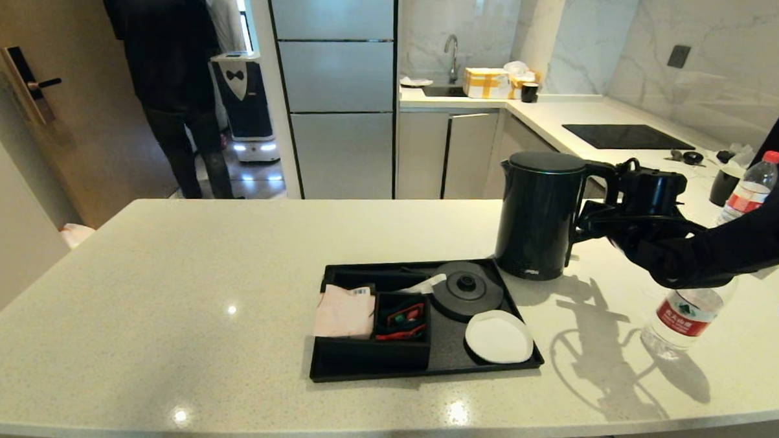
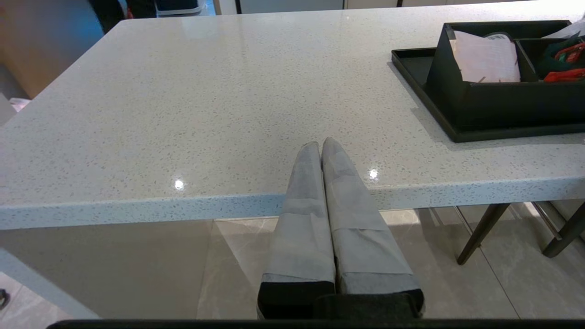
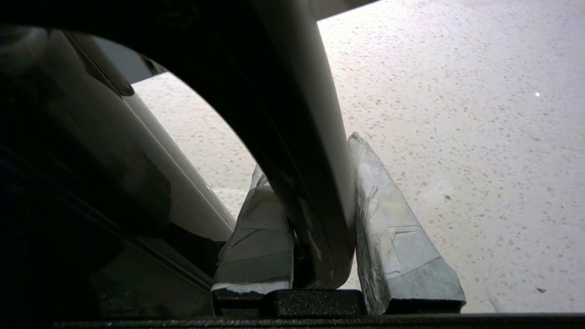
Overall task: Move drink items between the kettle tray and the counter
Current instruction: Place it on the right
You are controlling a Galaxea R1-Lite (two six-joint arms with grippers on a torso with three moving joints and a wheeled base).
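The matte black kettle is upright at the far right corner of the black kettle tray, off its round base; whether it rests on the counter I cannot tell. My right gripper is shut on the kettle's loop handle, one taped finger on each side. A clear water bottle with a red-white label stands on the counter right of the tray, its top hidden behind my right arm. The white coaster is bare. My left gripper hangs shut and empty at the counter's front edge.
The divided box with napkins and sachets fills the tray's left part. A second red-capped bottle and a dark cup stand at the back right near the black hob. A person stands by the door.
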